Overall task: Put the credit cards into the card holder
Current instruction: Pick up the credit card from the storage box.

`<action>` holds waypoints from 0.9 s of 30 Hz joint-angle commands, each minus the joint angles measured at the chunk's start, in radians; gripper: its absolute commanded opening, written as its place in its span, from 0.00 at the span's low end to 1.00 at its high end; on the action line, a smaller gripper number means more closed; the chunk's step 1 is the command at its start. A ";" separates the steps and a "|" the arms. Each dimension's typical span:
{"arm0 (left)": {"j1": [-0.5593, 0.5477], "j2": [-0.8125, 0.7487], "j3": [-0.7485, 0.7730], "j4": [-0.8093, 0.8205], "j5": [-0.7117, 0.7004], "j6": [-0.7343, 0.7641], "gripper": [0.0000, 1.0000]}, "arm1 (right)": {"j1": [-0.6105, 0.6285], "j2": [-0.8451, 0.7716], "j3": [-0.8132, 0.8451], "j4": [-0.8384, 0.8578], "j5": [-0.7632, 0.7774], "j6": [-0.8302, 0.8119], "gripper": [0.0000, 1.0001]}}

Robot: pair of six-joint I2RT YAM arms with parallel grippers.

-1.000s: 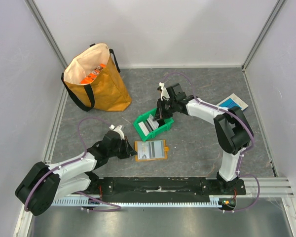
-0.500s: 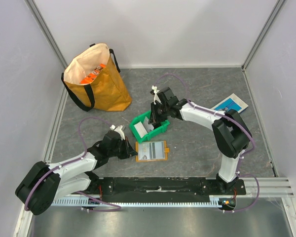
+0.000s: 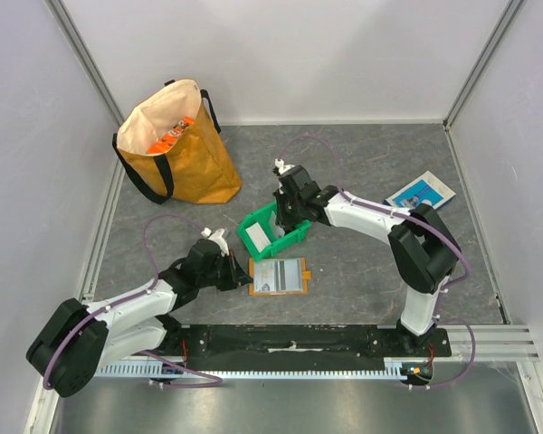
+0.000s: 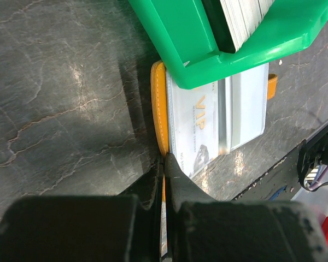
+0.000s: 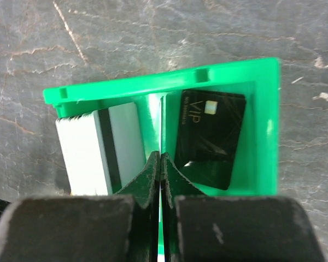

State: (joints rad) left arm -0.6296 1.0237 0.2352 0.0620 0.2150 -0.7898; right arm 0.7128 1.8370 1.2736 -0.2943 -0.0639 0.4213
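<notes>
- Left pincer (image 4: pixel 164 164) is closed to a sliver on the near edge of the card holder (image 4: pixel 159 109). I see a thin orange strip caught between its fingers (image 4: pixel 181 183).
- Right pincer (image 5: pixel 160 157) has its fingers pressed flat together, with a thin card edge-on between them. The tips sit over the green bin (image 5: pixel 153 82).
- From above, the card holder lies open on the counter (image 3: pixel 362 262), right at the left arm's tip and near the counter's front edge. The bin's near corner is just beyond the holder's far edge.
- From the left wrist, the bin's rim overlaps the top of the holder, so I cannot tell whether the two touch.
- That wrist view shows a light grey card (image 4: pixel 199 117) lettered VIP lying on the holder's inner face, and the snap tab (image 4: pixel 271 86) at the far side.
- The right wrist view shows the bin's floor. A stack of white cards (image 5: pixel 95 147) with a dark stripe lies on the view's left, and a single black card (image 5: pixel 210 136) lettered VIP is on the right.
- Only the top view shows the tote bag (image 3: pixel 185 167) well apart at far left, and the blue-and-white box (image 3: pixel 421 192) well apart at far right.
</notes>
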 commanded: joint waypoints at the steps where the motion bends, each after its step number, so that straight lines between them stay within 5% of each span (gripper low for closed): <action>1: 0.002 -0.008 0.010 0.036 -0.008 0.041 0.02 | 0.082 -0.032 0.055 -0.014 0.102 0.002 0.00; 7: 0.002 -0.008 0.013 0.032 -0.006 0.041 0.02 | 0.145 -0.012 0.099 -0.072 0.203 0.013 0.02; 27: 0.002 -0.010 0.012 0.030 -0.006 0.041 0.02 | 0.198 0.016 0.148 -0.111 0.197 0.016 0.04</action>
State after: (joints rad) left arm -0.6296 1.0237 0.2352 0.0586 0.2150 -0.7898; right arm 0.8940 1.8389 1.3701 -0.3904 0.1280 0.4252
